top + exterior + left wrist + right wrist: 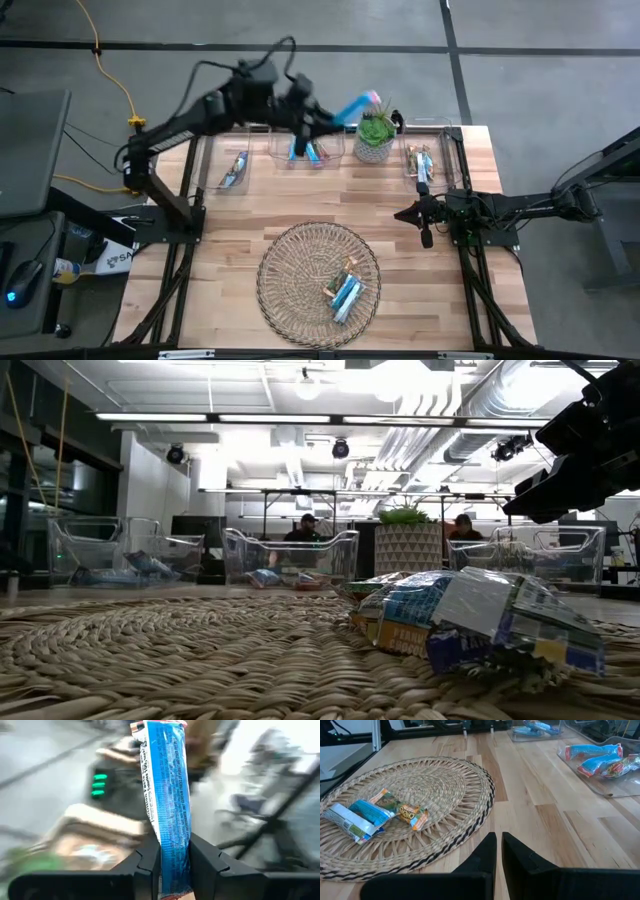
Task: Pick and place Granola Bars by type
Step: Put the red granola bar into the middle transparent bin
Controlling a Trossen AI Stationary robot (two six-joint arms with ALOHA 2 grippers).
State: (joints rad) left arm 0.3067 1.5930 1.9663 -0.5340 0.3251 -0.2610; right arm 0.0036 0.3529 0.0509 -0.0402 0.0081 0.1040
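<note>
Work surface: a light wooden table (330, 205) carrying a round woven basket (290, 260) at the front and clear bins along the far edge. My left gripper (333, 117) is raised above the middle bin (307, 147), jaws clamped on one blue granola bar (167, 800) that projects beyond my fingers (150, 862). My right gripper (498, 845) waits above the table's right side, jaws together. Several granola bars (345, 292) lie in the basket; others occupy the bins.
</note>
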